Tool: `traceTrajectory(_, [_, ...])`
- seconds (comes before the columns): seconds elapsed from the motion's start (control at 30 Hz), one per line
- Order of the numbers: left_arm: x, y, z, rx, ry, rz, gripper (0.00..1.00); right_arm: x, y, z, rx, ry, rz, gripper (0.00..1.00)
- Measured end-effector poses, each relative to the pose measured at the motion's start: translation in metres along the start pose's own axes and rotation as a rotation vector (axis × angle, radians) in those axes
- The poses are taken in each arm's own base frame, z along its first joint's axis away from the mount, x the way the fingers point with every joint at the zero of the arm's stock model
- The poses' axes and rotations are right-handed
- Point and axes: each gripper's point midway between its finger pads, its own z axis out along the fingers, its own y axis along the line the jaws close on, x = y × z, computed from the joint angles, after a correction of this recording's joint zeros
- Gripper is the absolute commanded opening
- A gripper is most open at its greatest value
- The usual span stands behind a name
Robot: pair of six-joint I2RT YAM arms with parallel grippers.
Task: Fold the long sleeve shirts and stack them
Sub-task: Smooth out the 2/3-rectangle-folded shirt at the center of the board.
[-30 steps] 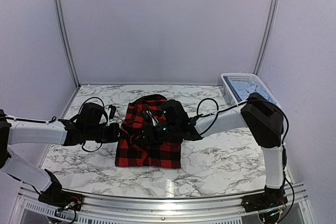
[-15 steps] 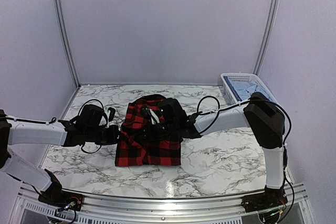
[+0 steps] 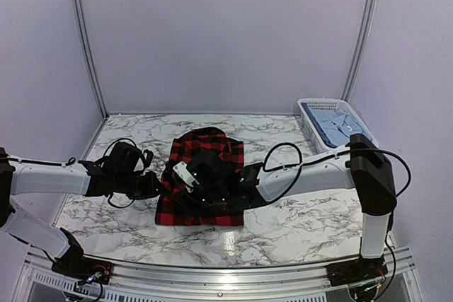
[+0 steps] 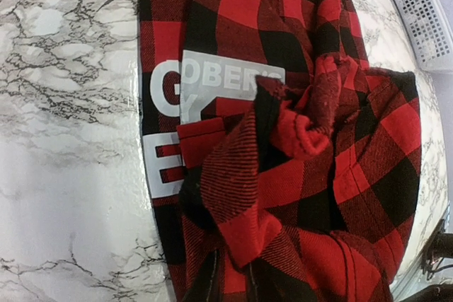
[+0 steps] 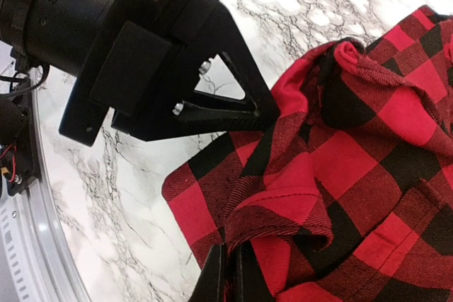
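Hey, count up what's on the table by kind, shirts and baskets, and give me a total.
Shirts: 2, the red-and-black buffalo check cloth shirt and the pale blue cloth shirt lying in the basket
Baskets: 1, the white plastic lattice basket
Total: 3

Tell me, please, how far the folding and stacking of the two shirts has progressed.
Done so far: the checked shirt lies in a rough rectangle on the table. In hand: the left gripper and the right gripper both pinch its bunched cloth. Left: finish this fold, then fold the pale blue shirt, now in the white basket, and stack both.
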Motion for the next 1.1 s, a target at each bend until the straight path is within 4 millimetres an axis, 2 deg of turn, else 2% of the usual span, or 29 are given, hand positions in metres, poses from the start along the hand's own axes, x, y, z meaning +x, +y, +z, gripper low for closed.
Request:
traceTrajectory(0.23, [0.003, 0.001, -0.007, -0.012, 0.02, -0.008, 0.2, 0.01, -0.006, 0.007, 0.048, 0.016, -0.06, 0.17])
traceTrajectory(0.5, [-0.011, -0.026, -0.028, 0.086, -0.008, -0.008, 0.22, 0.027, -0.011, 0.015, 0.052, 0.045, -0.065, 0.37])
traceTrajectory(0.67, [-0.008, -0.033, -0.023, 0.102, 0.023, -0.012, 0.27, 0.038, -0.013, 0.017, 0.047, 0.052, -0.066, 0.42])
traceTrajectory(0.87, [-0.005, -0.056, -0.005, 0.133, 0.078, 0.01, 0.34, 0.052, -0.017, 0.015, 0.049, 0.059, -0.069, 0.44])
traceTrajectory(0.97, [-0.001, -0.061, 0.002, 0.138, 0.099, 0.026, 0.41, 0.049, -0.016, 0.009, 0.043, 0.037, -0.073, 0.45])
traceTrajectory(1.1, [0.006, -0.057, 0.009, 0.122, 0.123, 0.033, 0.48, 0.041, -0.013, -0.003, 0.031, -0.006, -0.079, 0.45])
